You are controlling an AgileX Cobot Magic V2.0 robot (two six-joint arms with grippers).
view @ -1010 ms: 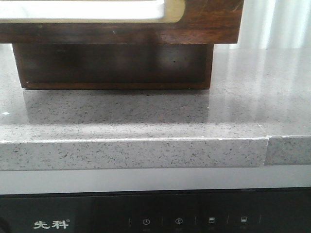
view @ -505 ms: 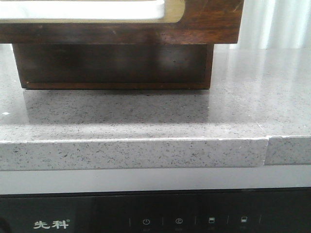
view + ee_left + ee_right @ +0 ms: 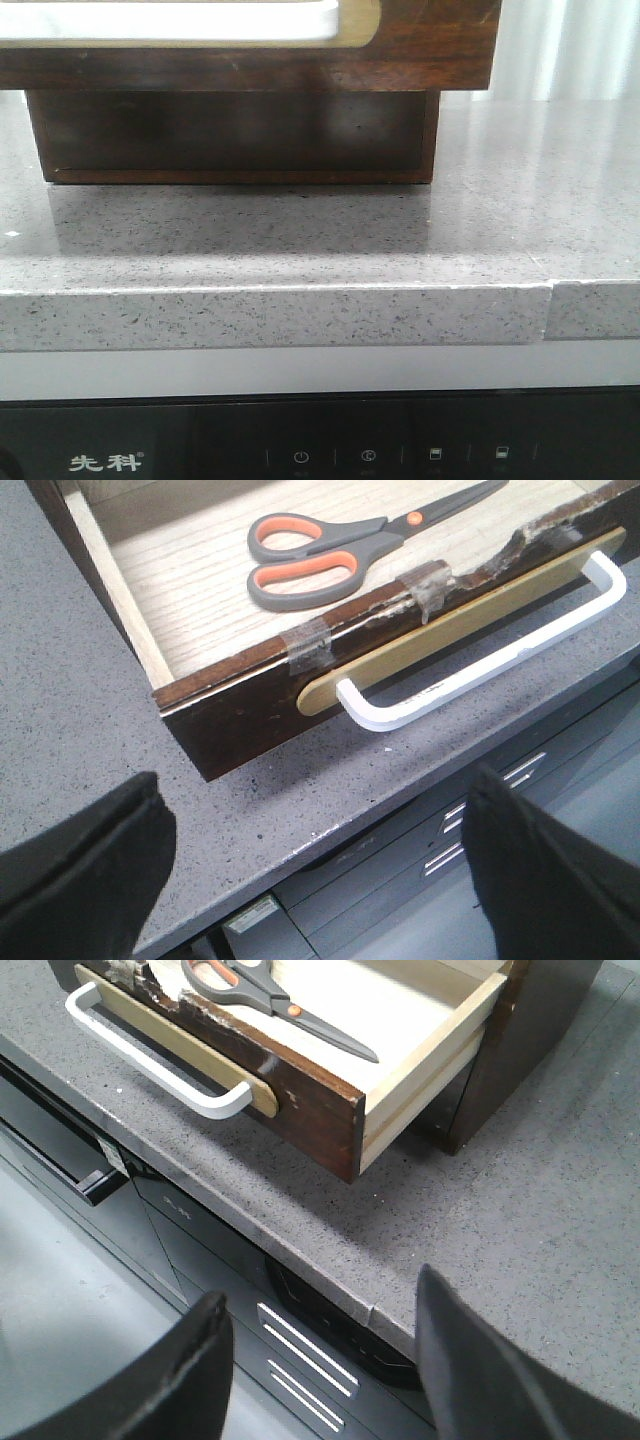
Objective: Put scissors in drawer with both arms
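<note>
Scissors, one pair, lie in one open drawer; both grippers' jaws wide, empty.

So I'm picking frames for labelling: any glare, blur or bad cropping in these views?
Front view: the drawer is cut off at the top, its white handle blown out by glare; the countertop shows soft reflections. Left wrist view: scissors sharp, the left gripper dark and blurred. Right wrist view: evenly lit, the right gripper soft and near-black.
</note>
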